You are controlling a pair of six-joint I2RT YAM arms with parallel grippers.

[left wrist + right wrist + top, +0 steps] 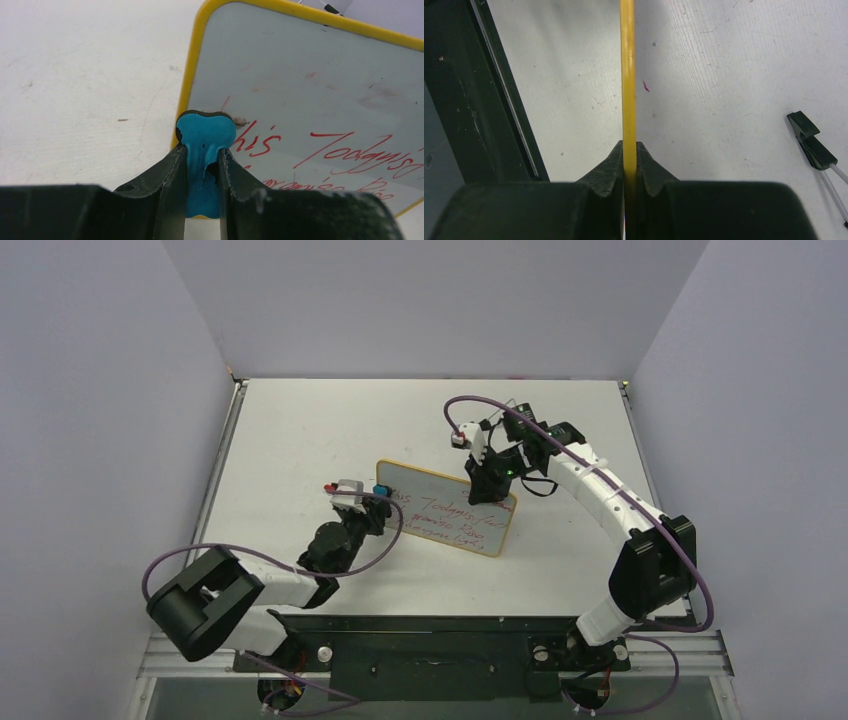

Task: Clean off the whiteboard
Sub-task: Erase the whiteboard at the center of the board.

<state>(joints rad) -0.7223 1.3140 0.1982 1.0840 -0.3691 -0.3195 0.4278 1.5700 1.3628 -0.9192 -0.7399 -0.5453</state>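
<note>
The whiteboard (450, 510), white with a yellow frame and red handwritten lines, stands tilted on the table centre. My left gripper (378, 492) is shut on a small blue eraser (381, 490) and presses it at the board's upper left corner. In the left wrist view the eraser (205, 150) sits between the fingers, against the board (310, 85) just left of the red writing. My right gripper (490, 475) is shut on the board's top edge. In the right wrist view the yellow frame (627, 75) runs edge-on between the closed fingers.
A black stand foot with a thin rod (811, 140) lies on the table to the right of the board's frame. The black rail (489, 95) of the table edge runs along the left of the right wrist view. Grey walls enclose the table.
</note>
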